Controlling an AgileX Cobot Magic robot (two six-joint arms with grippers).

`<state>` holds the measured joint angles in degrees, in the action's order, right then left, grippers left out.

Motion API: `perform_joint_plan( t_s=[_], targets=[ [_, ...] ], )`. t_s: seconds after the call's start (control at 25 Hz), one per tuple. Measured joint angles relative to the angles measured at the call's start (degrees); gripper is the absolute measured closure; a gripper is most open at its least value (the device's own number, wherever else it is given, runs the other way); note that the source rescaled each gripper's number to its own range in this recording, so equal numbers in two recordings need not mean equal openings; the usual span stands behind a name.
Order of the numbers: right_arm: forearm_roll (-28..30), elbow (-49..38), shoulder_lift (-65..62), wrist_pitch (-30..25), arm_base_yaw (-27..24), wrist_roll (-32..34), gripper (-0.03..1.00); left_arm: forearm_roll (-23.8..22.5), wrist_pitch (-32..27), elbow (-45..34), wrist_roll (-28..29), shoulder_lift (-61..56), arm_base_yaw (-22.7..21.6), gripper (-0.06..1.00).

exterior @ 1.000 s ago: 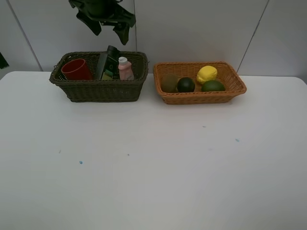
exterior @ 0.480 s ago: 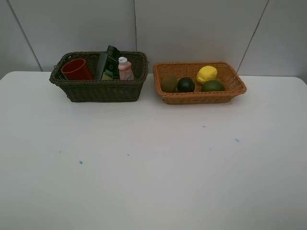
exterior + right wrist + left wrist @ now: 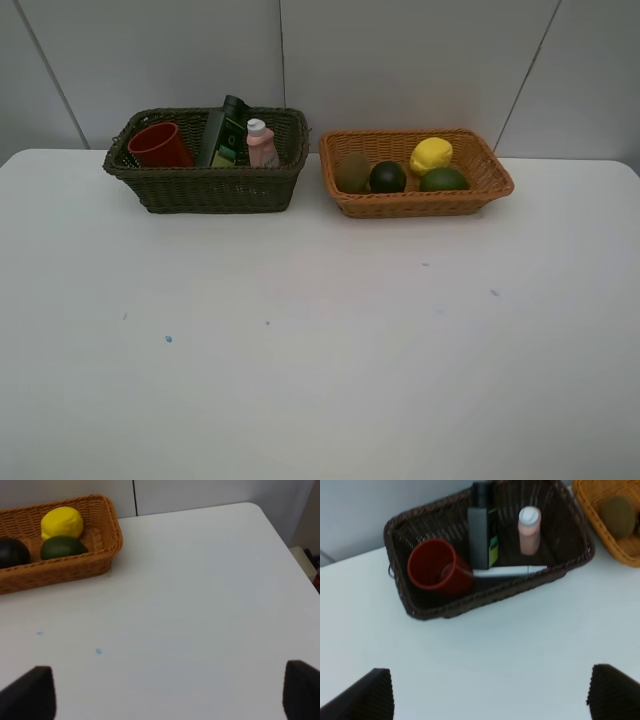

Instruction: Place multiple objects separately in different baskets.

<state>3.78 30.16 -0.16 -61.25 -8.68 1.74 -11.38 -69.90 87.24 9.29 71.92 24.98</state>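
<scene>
A white tabletop [image 3: 320,350] is stretching out bare before a pale panelled wall; at its far edge the dark basket [image 3: 205,185] is sitting left of the tan basket [image 3: 415,200], the two just apart. I am seeing the red cup [image 3: 437,570], dark green bottle [image 3: 481,527], pink bottle [image 3: 528,527] and the marker [image 3: 510,571] all lying inside the dark one, the marker's long axis running along its near wall; the kiwi [image 3: 352,172], blackish fruit [image 3: 387,177], lime [image 3: 444,180] and lemon [image 3: 431,155] are resting in the tan one. My left end effector [image 3: 490,690] is hanging above the tabletop just short of the dark basket, fingers spread wide and carrying nothing; my right end effector [image 3: 170,692] is likewise spread and empty, the tan basket lying off to one side of it. Nothing seems left to move, I am judging. A second ago my left arm was looming over the dark basket in the high view; now it is gone from there.
</scene>
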Motion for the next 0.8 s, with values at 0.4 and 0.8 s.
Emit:
perform_joint_plan(
  t_s=[0.4,0.8],
  targets=[
    [0.00,0.00,0.00,0.00,0.00,0.00,-0.02,-1.70,3.33,-24.94,1.44,-27.70,-0.06,-0.06],
    [0.00,0.00,0.00,0.00,0.00,0.00,-0.02,-0.91,7.68,-42.44,2.42,-53.02,-5.58,-0.06]
  ],
)
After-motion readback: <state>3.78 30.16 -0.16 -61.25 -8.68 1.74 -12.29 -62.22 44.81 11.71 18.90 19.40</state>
